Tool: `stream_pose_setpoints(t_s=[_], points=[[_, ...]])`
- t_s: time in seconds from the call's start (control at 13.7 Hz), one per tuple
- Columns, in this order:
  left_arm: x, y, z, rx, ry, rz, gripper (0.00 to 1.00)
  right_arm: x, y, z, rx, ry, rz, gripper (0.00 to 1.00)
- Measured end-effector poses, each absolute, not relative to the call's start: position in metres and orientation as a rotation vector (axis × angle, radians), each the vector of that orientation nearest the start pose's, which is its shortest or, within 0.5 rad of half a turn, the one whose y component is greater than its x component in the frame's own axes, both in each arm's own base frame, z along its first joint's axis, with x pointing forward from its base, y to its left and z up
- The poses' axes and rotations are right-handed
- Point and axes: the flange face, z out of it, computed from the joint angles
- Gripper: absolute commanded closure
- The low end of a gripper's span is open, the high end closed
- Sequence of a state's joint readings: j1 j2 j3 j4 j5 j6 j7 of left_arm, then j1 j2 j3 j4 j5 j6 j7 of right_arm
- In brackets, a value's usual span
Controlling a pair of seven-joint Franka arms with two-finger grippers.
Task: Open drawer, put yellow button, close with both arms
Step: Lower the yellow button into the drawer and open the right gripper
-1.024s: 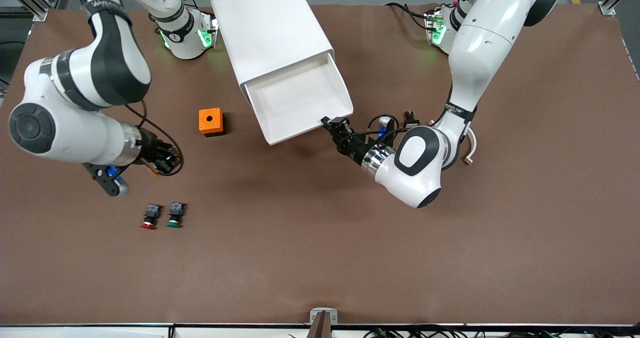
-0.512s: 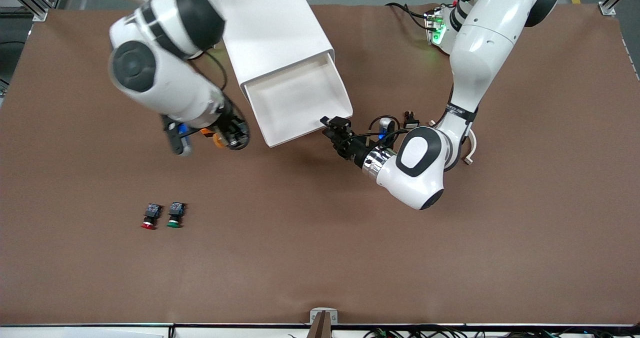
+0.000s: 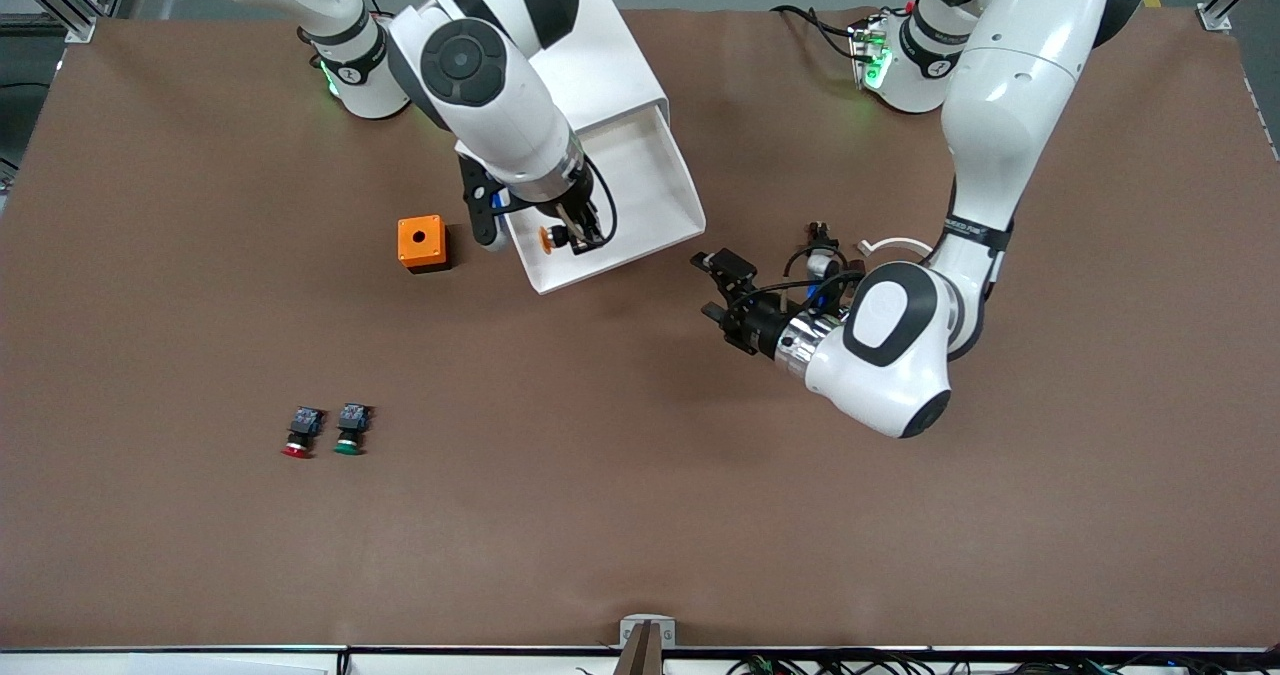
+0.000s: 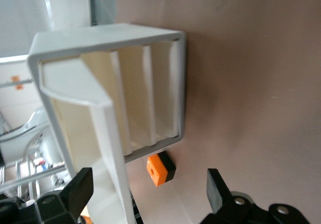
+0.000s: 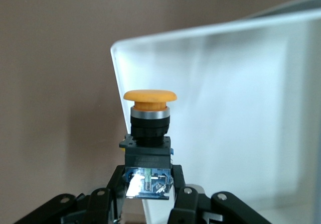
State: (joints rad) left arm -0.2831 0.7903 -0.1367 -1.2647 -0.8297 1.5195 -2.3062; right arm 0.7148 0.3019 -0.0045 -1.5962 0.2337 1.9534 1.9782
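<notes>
A: Where does the yellow button [image 3: 549, 239] sit relative to the right gripper [image 3: 570, 238]?

B: Between its fingers. The right gripper is clamped on the button's black body, cap pointing away from the wrist, and it hangs over the pulled-out drawer [image 3: 655, 190], above the corner of the tray nearest the front camera. The right wrist view shows the cap [image 5: 149, 96] against the tray's white wall [image 5: 220, 108].

A: And the left gripper [image 3: 722, 300]?

B: Its fingers are spread with nothing between them. It is well above bare tabletop just clear of the drawer's front lip, toward the left arm's end of the table. In the left wrist view the cabinet [image 4: 108, 91] faces it, with the top tray sticking out.

A: What else lies around?

B: An orange box [image 3: 421, 243] stands beside the drawer toward the right arm's end, near the right gripper but apart from it. The red button [image 3: 298, 432] and the green button [image 3: 350, 429] lie side by side well nearer the front camera, toward the corner at the right arm's end.
</notes>
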Motion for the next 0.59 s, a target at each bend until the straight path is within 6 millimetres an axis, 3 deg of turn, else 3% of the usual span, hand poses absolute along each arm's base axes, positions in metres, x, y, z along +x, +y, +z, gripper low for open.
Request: stream_pose_setpoints(t_s=[0.22,0.29,0.44,0.59], points=[[0.620,-0.326,0.306,1.845,2.377,-1.444,0.01,0.479,0.459,0.444,-2.324,1.928,0.297,0.67],[0.621,-0.322,0.310,1.936,2.331,-1.371,0.01,0.477,0.464,0.437,-2.326,1.939,0.300,0.53],[0.625,-0.316,0.321,2.109,2.203,-1.232,0.01,0.473,0.471,0.425,-2.328,1.962,0.305,0.00],[0.629,-0.311,0.327,2.276,2.000,-1.145,0.00,0.473,0.472,0.421,-2.320,1.979,0.305,0.00]])
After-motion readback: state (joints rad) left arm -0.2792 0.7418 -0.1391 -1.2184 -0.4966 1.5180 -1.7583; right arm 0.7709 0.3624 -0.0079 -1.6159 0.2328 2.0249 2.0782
